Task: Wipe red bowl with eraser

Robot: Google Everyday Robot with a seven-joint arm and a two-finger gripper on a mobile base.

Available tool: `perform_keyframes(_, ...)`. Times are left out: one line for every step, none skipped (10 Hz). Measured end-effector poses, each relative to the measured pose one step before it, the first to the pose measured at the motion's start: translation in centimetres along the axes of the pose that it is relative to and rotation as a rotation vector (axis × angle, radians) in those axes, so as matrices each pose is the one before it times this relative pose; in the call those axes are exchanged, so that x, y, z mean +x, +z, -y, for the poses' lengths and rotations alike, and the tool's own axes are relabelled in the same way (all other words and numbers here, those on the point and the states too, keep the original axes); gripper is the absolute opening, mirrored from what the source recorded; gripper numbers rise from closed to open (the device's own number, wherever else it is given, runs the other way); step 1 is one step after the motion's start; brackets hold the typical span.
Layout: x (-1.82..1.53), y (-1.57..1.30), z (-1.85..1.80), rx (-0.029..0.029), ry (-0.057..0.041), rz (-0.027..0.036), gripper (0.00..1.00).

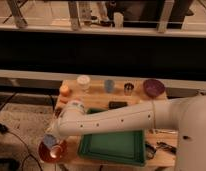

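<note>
The red bowl [52, 151] sits at the front left corner of the wooden table [96, 97], its pale glossy inside facing up. My gripper [50, 141] hangs at the end of the white arm, right over the bowl's inside. It is shut on nothing; its own small pale-blue part shows just above the bowl's rim. Whether the gripper touches the bowl's surface cannot be told.
A green tray [113, 147] lies right of the red bowl, partly under my arm. Along the back stand an orange fruit [64, 89], a white container [83, 81], a light-blue cup [109, 85], a metal cup [128, 89] and a purple bowl [154, 87]. A dark oblong object [117, 105] lies mid-table.
</note>
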Motion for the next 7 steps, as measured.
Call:
perform_keyframes(-0.5, 0.019, 0.105, -0.00105, 0.00474, 0.00961, 0.0)
perform_keyframes(-0.467, -0.07, 0.118, -0.00126, 0.00238, 0.0086, 0.0)
perform_keyframes(-0.755, -0.184, 0.233, -0.00156, 0.00158, 0.0139, 0.0)
perform_keyframes(-0.449, -0.091, 0.102, -0.0018, -0.00141, 0.00904, 0.0)
perform_keyframes(-0.351, -0.079, 0.117, -0.00008, -0.00155, 0.00652, 0.0)
perform_keyframes(-0.492, -0.025, 0.011, -0.00101, -0.00131, 0.0088, 0.0)
perform_keyframes(-0.395, 0.025, -0.032, 0.00003, -0.00298, 0.00651, 0.0)
